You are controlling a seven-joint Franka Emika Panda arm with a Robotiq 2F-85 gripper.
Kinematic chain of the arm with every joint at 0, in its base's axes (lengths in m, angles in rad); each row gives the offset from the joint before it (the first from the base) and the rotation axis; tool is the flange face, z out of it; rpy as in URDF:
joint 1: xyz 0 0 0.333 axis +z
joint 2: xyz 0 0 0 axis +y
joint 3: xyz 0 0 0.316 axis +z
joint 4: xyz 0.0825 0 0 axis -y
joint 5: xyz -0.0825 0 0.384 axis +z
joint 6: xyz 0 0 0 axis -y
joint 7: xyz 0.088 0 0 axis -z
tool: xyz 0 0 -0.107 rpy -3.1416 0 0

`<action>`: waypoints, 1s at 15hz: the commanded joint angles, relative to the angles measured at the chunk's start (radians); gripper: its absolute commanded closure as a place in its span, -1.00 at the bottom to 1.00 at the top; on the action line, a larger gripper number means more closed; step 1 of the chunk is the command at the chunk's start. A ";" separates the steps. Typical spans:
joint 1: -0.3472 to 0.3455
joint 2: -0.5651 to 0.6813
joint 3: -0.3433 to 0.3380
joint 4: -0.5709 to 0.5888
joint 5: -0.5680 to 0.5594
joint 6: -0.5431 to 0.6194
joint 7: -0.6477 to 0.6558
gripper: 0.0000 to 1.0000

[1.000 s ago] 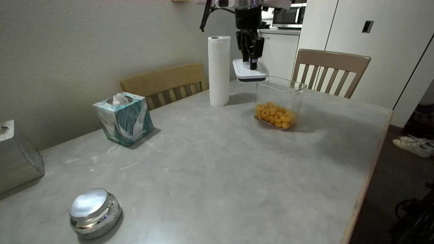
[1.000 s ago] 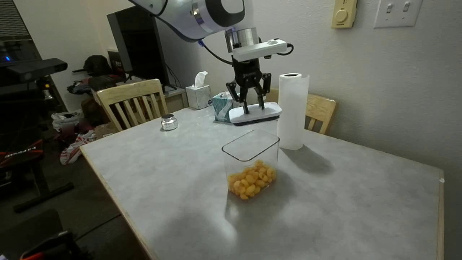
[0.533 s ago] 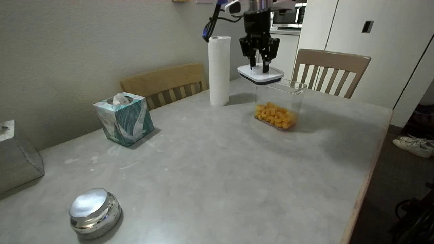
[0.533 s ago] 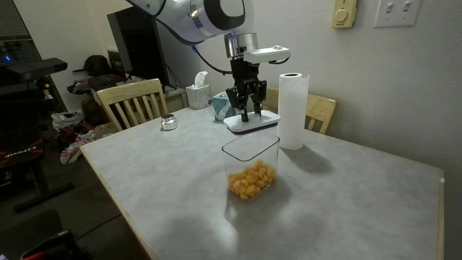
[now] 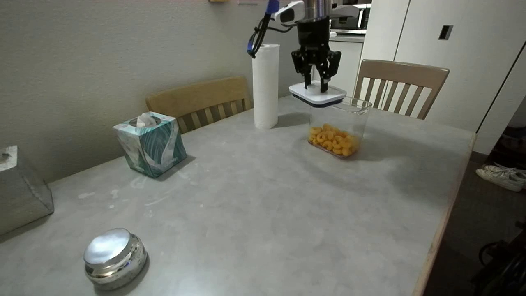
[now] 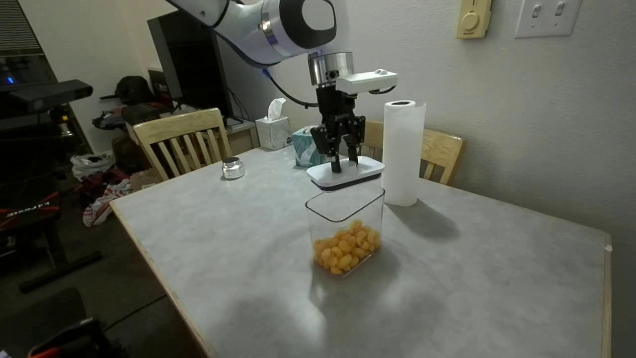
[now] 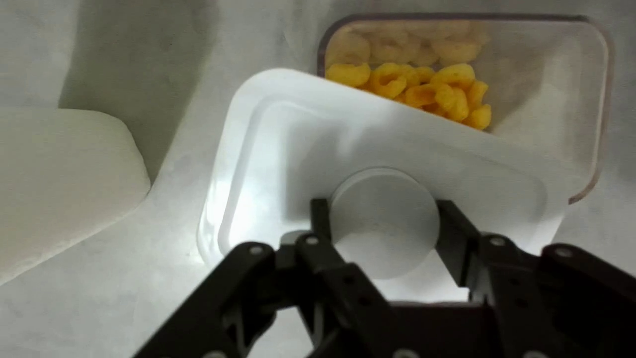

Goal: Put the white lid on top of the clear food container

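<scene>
my fingers point(image 7: 453, 234) grip white lid point(image 7: 273, 154) | skewed, just above clear food container point(image 5: 339, 129) | container toward far edge of bench point(image 5: 246, 213) in an exterior view

Both exterior views overlook the same table point(image 5: 263, 213).

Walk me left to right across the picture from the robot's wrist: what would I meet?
Paper roll → lid → container, whose right end sticks out beyond the lid. The gripper overlaps the lid, so it has no clear place.
</scene>
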 commanded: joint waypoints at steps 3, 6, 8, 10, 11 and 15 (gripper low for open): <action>-0.029 -0.031 -0.018 -0.105 -0.028 0.183 -0.137 0.42; -0.058 -0.051 -0.030 -0.148 -0.018 0.246 -0.231 0.42; -0.075 -0.058 -0.039 -0.162 -0.014 0.265 -0.284 0.42; -0.087 -0.064 -0.050 -0.178 -0.012 0.277 -0.324 0.42; -0.090 -0.068 -0.054 -0.184 -0.012 0.281 -0.339 0.42; -0.082 -0.081 -0.059 -0.196 0.000 0.274 -0.340 0.42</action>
